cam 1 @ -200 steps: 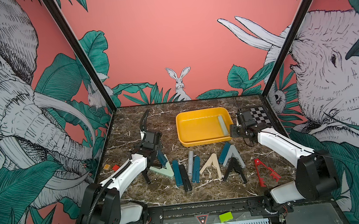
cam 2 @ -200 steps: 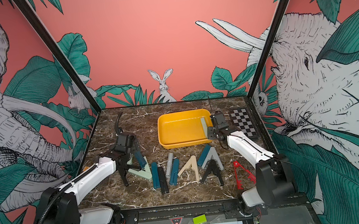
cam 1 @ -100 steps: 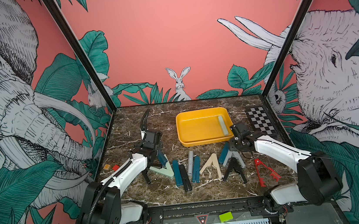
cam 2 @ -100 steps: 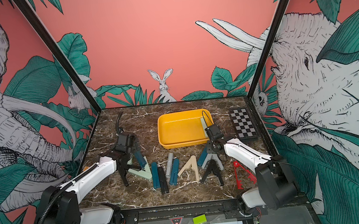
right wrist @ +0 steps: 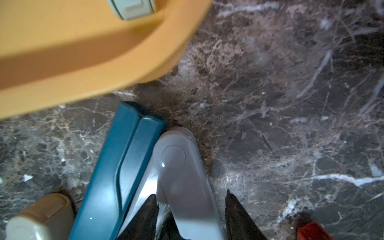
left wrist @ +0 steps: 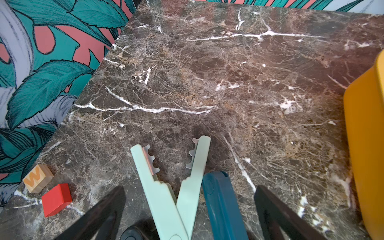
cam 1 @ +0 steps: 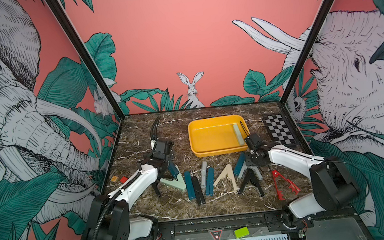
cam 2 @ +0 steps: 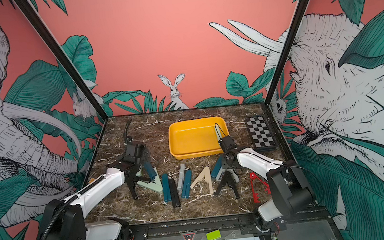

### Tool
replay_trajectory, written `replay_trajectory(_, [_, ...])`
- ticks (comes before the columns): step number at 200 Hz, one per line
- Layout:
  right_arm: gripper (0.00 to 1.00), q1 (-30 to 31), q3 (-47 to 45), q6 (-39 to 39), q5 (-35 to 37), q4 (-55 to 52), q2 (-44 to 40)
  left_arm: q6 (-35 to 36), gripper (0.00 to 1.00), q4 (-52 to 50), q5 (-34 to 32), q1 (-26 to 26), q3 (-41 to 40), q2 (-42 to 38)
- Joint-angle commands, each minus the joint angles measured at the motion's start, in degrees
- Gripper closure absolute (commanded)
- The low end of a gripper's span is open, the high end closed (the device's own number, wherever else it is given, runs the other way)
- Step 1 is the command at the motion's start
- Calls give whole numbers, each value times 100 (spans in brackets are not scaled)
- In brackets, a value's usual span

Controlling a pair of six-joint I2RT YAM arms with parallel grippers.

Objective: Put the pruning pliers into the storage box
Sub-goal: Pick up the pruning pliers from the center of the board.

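Right wrist view looks down on a grey pair of pruning pliers lying just off a corner of the yellow storage box, with a folded teal pair touching it. The right tool stands with one finger on each side of the grey pair's arm, set to lift it, I judge. Whether the fingers already pinch it I cannot tell.

One pale pair lies inside the box against a side wall, so the task looks barely begun. The others lie in a loose row just outside the box's near rim, from a mint pair to a thin red pair.

The left tool, spread wide and empty, hangs over the mint pair and a second teal pair, probably lined up for its own pick.

Dark marble with white veins makes the tabletop. A chequered board lies beside the box, and two small blocks sit well away from it. The walls carry a pink jungle mural.
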Motion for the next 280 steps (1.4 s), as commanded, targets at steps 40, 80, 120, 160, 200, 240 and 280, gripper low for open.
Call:
replay_trajectory(40, [59,-350,-169,-104,96,38,147,12,1,-7,-120,-24,-53,-163])
replay_trajectory(80, [63,-685,-193,-274,177,25,188,-11,1,-30,-118,-24,-60,-180])
replay_trajectory(120, [55,-1118,-332,-126,168,135,48,16,1,-36,-152,-24,-57,-199])
replay_trajectory(160, [33,-1122,-347,341,16,140,-132,13,1,-3,-163,-24,-53,-166])
replay_trajectory(200, [31,-1068,-460,1064,-291,364,-278,198,1,168,-173,-25,-146,-113])
replay_trajectory(240, [30,-1056,-263,1025,97,-40,-519,262,1,202,-80,-24,-191,-166])
replay_trajectory(280, [31,-1061,-222,978,-153,-61,-650,255,1,318,-84,-24,-319,-177])
